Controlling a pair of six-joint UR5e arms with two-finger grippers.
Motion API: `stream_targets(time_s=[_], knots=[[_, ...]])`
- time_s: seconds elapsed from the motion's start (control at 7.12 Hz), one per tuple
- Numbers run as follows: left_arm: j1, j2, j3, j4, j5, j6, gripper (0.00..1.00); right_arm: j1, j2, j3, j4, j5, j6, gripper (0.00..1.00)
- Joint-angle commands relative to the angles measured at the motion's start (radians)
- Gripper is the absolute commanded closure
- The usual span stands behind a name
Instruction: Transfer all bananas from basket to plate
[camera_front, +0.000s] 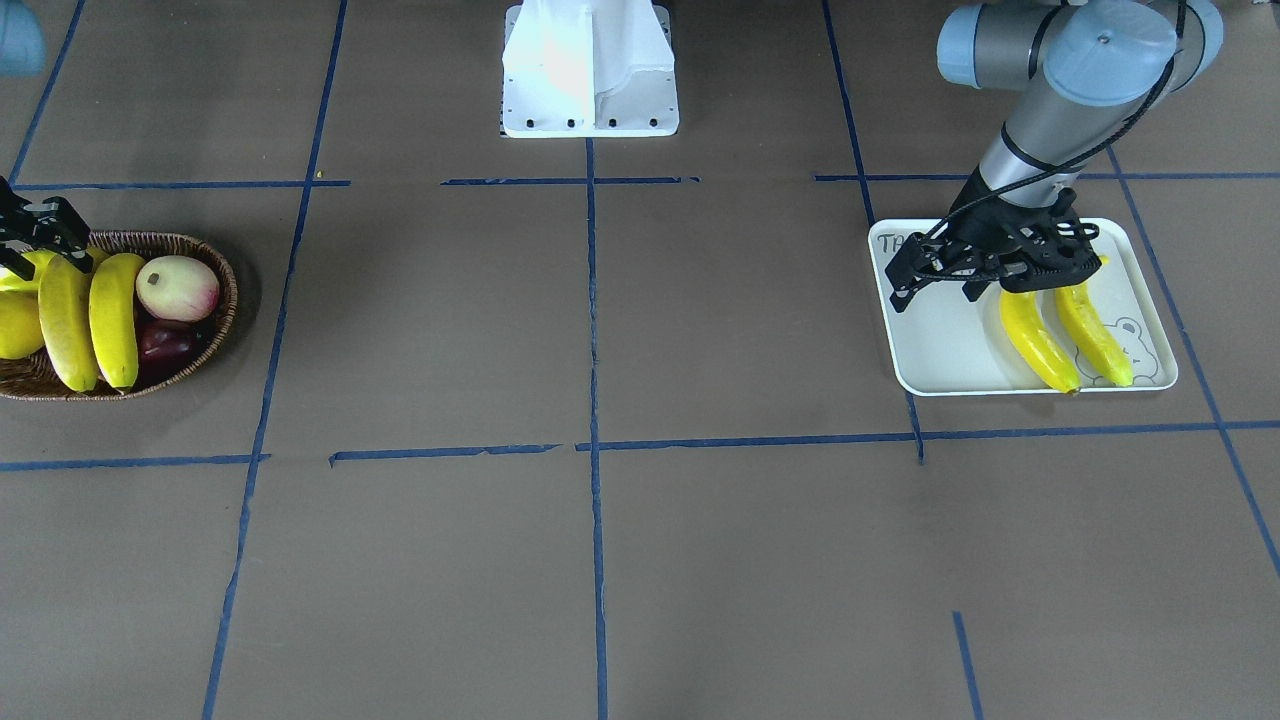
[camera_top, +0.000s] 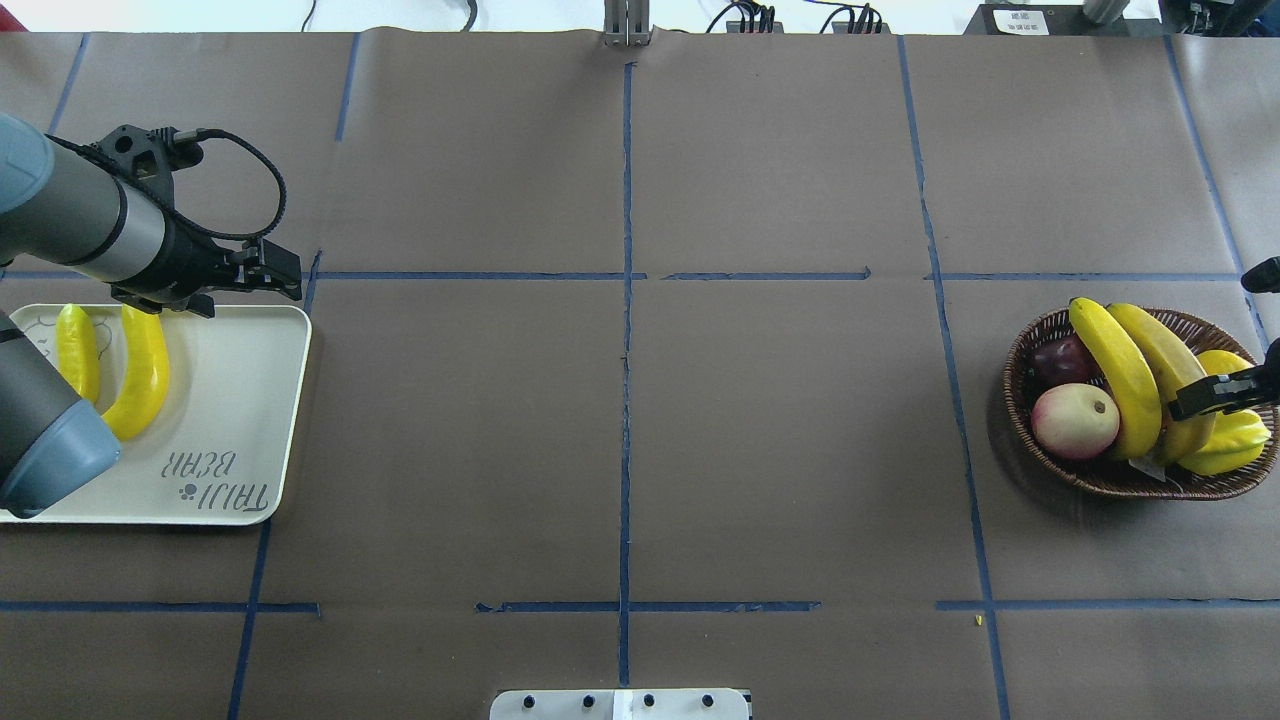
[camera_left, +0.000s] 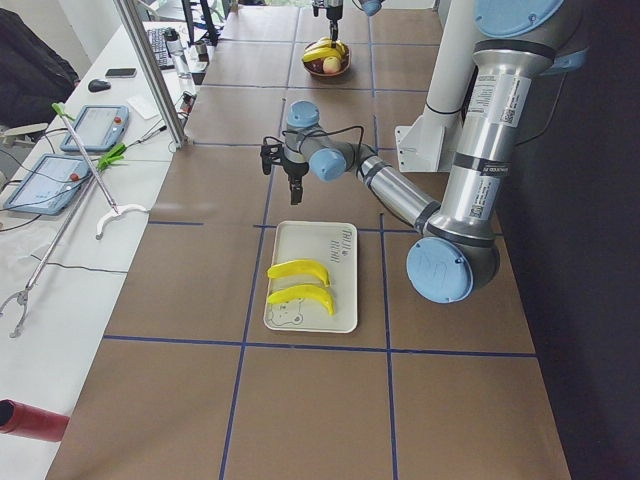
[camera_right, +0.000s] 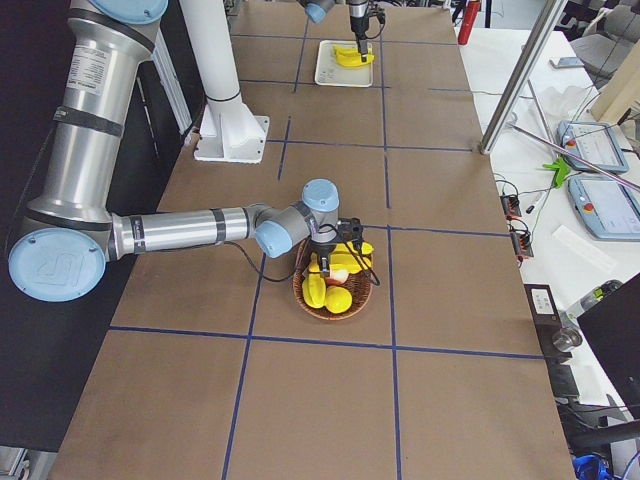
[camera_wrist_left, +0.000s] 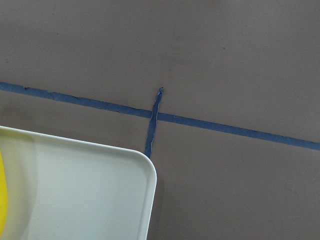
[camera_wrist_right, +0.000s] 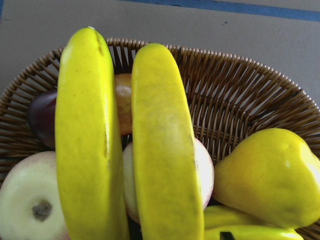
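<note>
Two yellow bananas (camera_top: 1110, 370) (camera_top: 1168, 372) lie side by side across the brown wicker basket (camera_top: 1030, 340) at the table's right end, over other fruit. My right gripper (camera_top: 1212, 345) hangs just above the basket, open, one finger on each side of the fruit there, holding nothing. The right wrist view shows both bananas (camera_wrist_right: 90, 140) (camera_wrist_right: 165, 150) close up. Two more bananas (camera_top: 78, 350) (camera_top: 145, 375) lie on the white plate (camera_top: 230, 400). My left gripper (camera_top: 285, 275) is open and empty above the plate's far corner (camera_wrist_left: 90, 195).
The basket also holds a pink-white peach (camera_top: 1075, 420), a dark red mango (camera_top: 1058, 358) and yellow pear-like fruit (camera_top: 1230, 440). The robot's white base (camera_front: 590, 70) stands mid-table. Blue tape lines cross the brown table cover.
</note>
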Motion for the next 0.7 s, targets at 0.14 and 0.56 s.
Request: stream_targets(time_s=[0.14, 0.56], knots=[[0.0, 0.0, 0.001, 0.0, 0.001, 0.001, 0.0, -0.001, 0.009, -0.011, 0.001, 0.001, 0.003, 0.51], [0.0, -0.003, 0.003, 0.0, 0.0, 0.001, 0.0, 0.005, 0.006, -0.002, 0.004, 0.01, 0.0, 0.99]])
